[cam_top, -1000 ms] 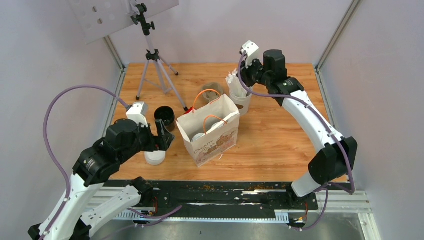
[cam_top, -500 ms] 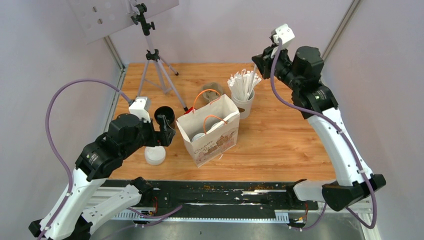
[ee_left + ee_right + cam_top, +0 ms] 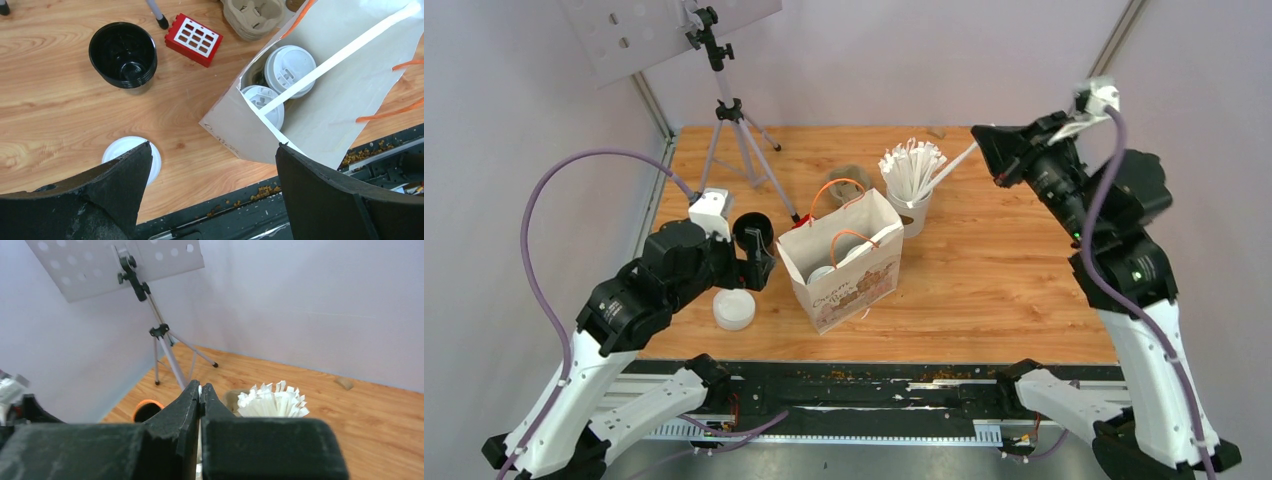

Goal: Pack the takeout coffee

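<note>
Already 2 cups sit in bag; right pincer pinches stick.

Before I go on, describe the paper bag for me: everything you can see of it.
The paper bag is cream-coloured, with brown printed lettering on its front and two orange loop handles. It stands upright and open on the wooden table, near the middle. Inside are two white-lidded cups side by side, and a long white stick lies slanted across its mouth.
</note>
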`<state>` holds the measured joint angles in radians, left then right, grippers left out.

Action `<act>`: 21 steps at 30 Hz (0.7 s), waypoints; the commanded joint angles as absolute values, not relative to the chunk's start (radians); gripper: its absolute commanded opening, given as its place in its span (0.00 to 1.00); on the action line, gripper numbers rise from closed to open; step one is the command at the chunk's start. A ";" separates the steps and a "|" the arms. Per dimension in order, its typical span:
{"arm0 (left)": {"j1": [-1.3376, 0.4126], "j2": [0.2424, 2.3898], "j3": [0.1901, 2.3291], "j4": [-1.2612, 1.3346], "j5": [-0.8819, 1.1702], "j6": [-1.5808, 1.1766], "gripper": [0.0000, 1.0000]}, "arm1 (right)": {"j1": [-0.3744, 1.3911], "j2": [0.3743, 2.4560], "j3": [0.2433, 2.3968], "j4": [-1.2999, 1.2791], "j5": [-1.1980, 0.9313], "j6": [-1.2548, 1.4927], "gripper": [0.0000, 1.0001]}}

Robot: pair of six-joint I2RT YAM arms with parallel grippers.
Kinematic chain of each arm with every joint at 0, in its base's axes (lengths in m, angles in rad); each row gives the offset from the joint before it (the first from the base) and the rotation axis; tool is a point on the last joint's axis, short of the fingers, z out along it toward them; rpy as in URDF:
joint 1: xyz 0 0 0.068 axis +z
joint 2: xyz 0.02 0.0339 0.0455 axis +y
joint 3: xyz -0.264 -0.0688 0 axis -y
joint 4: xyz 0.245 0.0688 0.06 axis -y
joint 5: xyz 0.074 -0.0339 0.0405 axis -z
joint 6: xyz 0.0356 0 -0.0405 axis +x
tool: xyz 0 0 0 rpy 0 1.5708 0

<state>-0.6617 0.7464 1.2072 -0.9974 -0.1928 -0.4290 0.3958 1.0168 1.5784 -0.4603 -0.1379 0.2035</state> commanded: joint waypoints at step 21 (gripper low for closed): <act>-0.666 0.622 1.136 -0.900 -0.120 -0.364 1.00 | 0.406 0.971 1.196 -0.153 -0.187 0.836 0.05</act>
<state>-0.6617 0.6174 1.1423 -0.9356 -0.1207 -0.3904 0.3958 0.9554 1.2404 -0.3061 -0.1513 0.7704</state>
